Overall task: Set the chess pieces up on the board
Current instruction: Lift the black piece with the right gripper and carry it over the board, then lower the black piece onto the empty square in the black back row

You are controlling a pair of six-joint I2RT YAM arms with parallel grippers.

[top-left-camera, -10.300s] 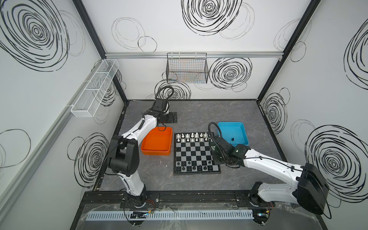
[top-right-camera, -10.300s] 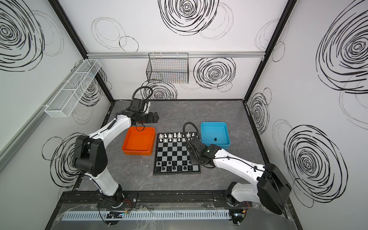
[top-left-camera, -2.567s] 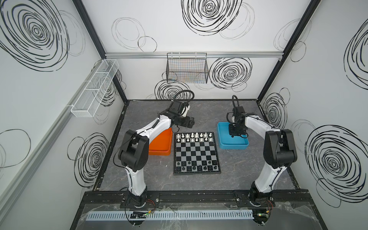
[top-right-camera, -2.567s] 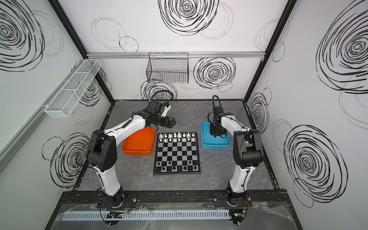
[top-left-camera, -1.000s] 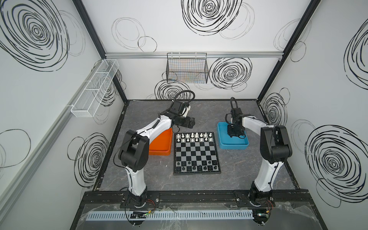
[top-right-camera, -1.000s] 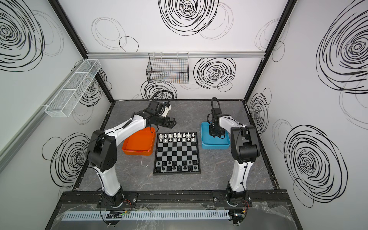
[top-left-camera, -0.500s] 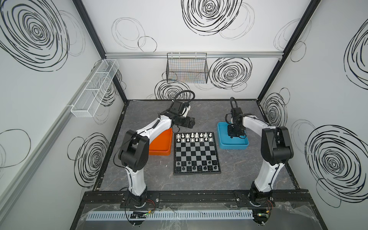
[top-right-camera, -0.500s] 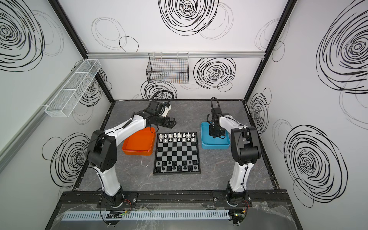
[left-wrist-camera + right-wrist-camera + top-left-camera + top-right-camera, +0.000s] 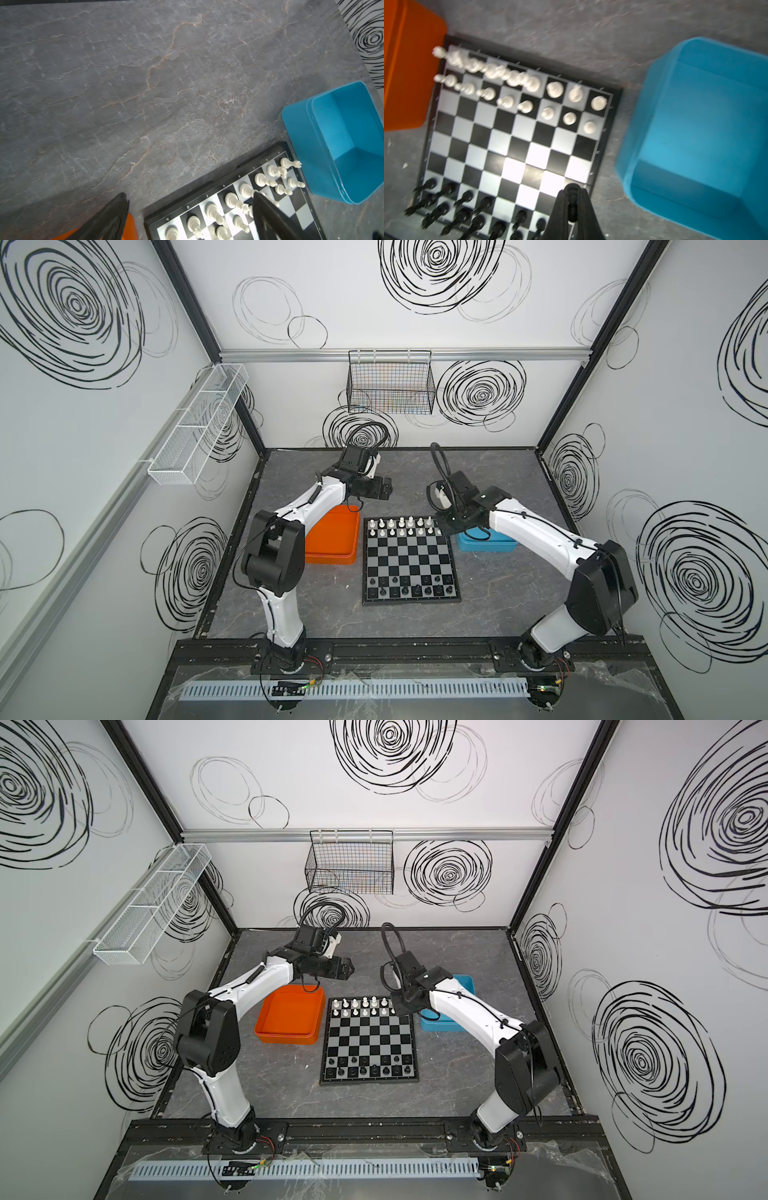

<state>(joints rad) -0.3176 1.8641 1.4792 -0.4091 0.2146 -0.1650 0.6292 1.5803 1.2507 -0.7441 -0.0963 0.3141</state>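
mid-placement: black piece (image 9: 572, 207) pinched in right claw (image 9: 572, 193), left claw (image 9: 190, 196) gaping; next, probably setting it upright in the board (image 9: 409, 556)'s lower rows.

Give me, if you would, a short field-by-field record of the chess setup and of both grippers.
board: lies between orange tray and blue tray
white pieces: two far rows, which look full
black pieces: two near rows, with gaps
left gripper: open, nothing held, raised behind the board's far left corner
right gripper: shut on a black piece, raised by the board's far right corner
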